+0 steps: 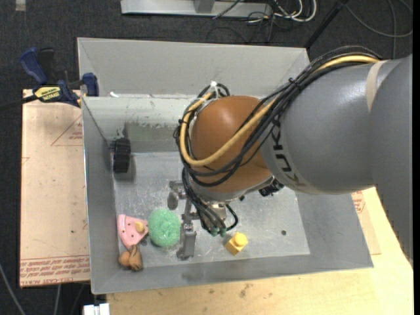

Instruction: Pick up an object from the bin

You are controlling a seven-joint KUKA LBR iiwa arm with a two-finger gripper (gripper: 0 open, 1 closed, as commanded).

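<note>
Gripper (187,240) is low in the bin's front-left part, hanging under the arm's orange-brown wrist cover (226,146), w/ yellow and black cables (197,151) looped round it. Its tip sits right at the view-right edge of a green fuzzy ball (164,227). It looks to be touching the ball, but the angle is poor. The ball isn't seen gripped. Can't tell if the pincer is spread or pressed together, as the wrist and cables hide most of it.

Things round it:
- Pink wedge-shaped piece (130,229) is just view-left of the ball, touching or nearly so, close to the bin's left wall.
- Small brown lumpy thing (131,260) lies just in front of the pink piece, near the front-left corner.
- Small yellow block (236,243) is on the floor to the gripper's view-right, near but apart from it.
- Black boxy obj (121,155) stands against the left wall further back, well apart from the rest.

Bin (289,241) floor is bare grey metal on the right half. Nothing stands btwn the gripper and the ball. The pink piece crowds the ball's far side. The big grey arm body (348,130) covers the bin's back-right part.
</note>
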